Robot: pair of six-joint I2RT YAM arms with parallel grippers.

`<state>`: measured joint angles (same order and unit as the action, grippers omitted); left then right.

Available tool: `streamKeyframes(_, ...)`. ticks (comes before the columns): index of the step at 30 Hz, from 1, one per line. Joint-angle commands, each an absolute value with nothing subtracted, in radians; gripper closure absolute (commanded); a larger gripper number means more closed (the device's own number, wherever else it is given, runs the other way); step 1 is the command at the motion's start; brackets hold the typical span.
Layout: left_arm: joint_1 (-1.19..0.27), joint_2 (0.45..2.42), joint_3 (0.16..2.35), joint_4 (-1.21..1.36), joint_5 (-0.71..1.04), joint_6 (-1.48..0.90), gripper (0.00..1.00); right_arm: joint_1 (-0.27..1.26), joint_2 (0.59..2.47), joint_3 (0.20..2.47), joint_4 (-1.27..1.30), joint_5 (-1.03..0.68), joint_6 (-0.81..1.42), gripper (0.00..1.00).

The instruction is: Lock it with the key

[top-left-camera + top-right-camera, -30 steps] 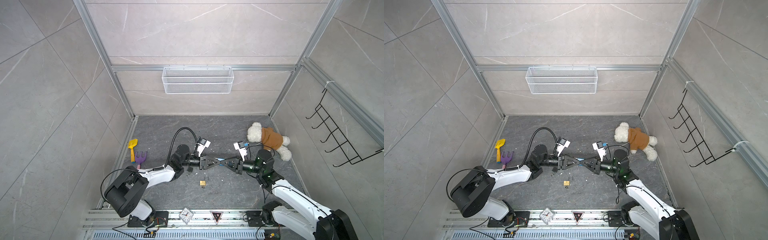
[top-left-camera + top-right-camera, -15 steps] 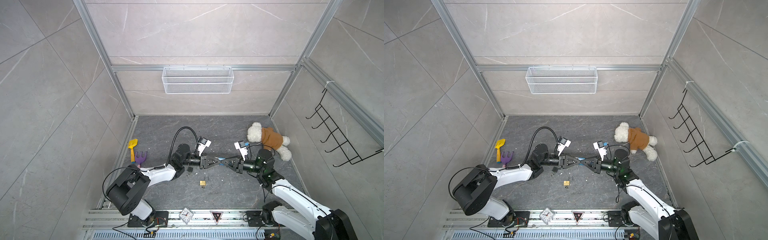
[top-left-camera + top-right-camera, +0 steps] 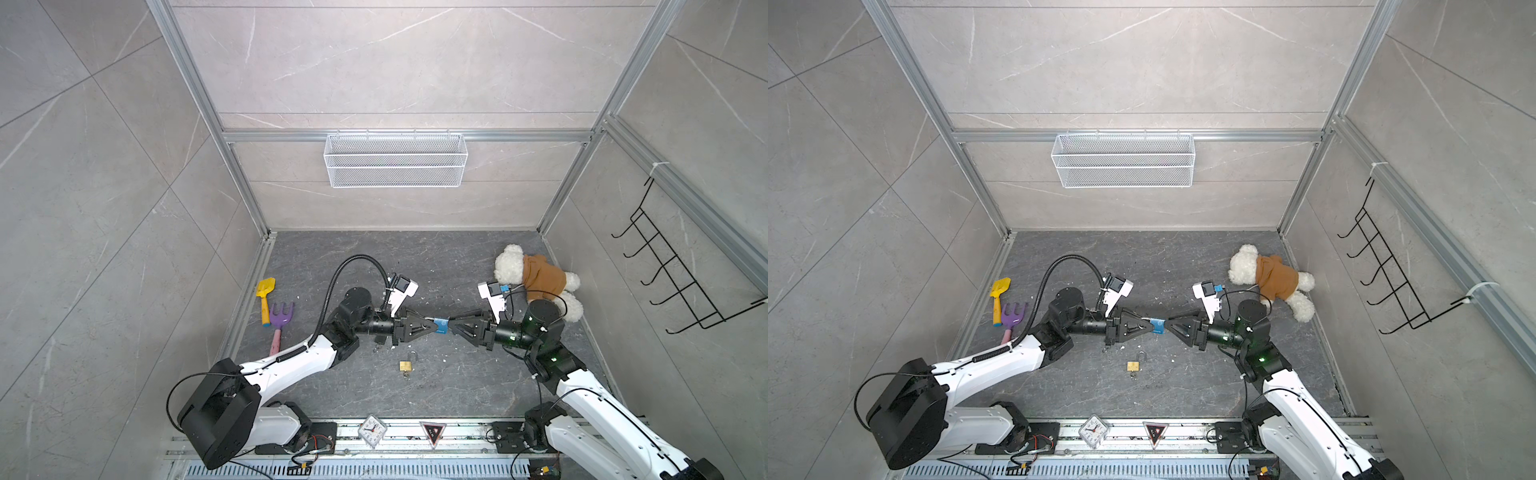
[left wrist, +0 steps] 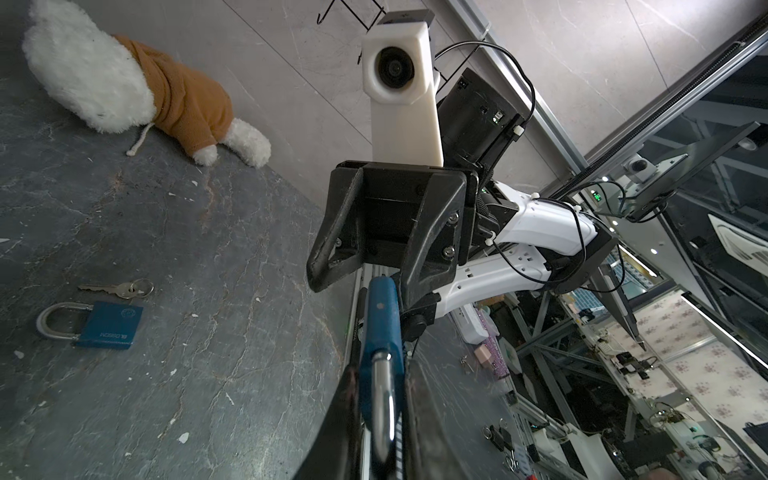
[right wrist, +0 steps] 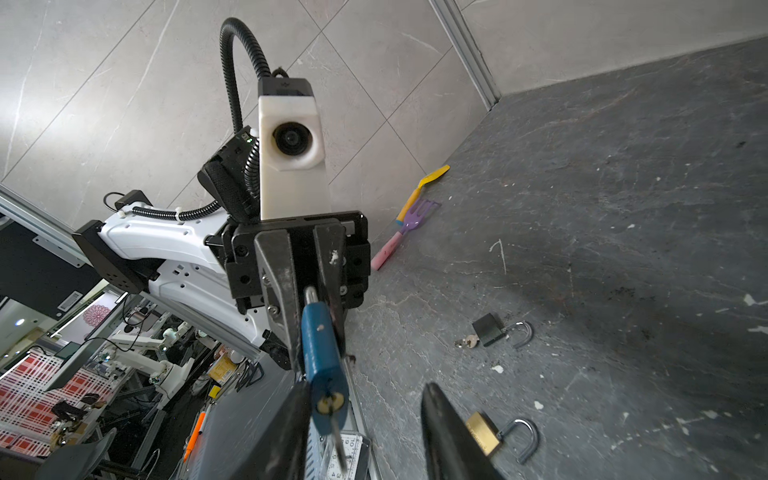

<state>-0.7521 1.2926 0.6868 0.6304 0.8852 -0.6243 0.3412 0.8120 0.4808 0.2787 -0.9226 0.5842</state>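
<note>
Dead centre: left gripper [image 3: 433, 327] pinching blue metal padlock [image 3: 441, 326]; silver key [image 5: 336, 432] pokes rightward between spread jaws of right gripper [image 5: 368, 388].

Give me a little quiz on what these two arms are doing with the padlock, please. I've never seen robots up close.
1. Multiple choice: which arm's gripper is clamped on the blue padlock? A. left B. right C. neither
2. True or false: a key sticks out of that padlock's keyhole.
3. Fill in: the right gripper has its jaws ___, one on either side of the key.

Key
1. A: the left gripper holds it at the shackle end.
2. True.
3. open
</note>
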Motion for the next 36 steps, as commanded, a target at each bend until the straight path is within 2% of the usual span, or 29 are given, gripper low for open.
streamKeyframes(1, -0.746, 1.268, 0.696, 0.664, 0.912, -0.586, 1.00, 0.335, 0.795, 0.480, 0.259, -0.919, 0.592, 0.57)
streamKeyframes(8, -0.742, 1.273, 0.683, 0.718, 0.907, -0.626, 1.00, 0.335, 0.781, 0.471, 0.247, -0.932, 0.596, 0.61)
streamKeyframes(14, -0.742, 1.285, 0.680, 0.735, 0.896, -0.638, 1.00, 0.334, 0.782, 0.453, 0.274, -0.941, 0.615, 0.69)
streamKeyframes(21, -0.741, 1.317, 0.685, 0.787, 0.905, -0.674, 1.00, 0.335, 0.782, 0.430, 0.325, -0.962, 0.644, 0.72)
streamKeyframes(36, -0.741, 1.363, 0.696, 0.796, 0.917, -0.680, 1.00, 0.334, 0.787, 0.413, 0.362, -0.973, 0.656, 0.91)
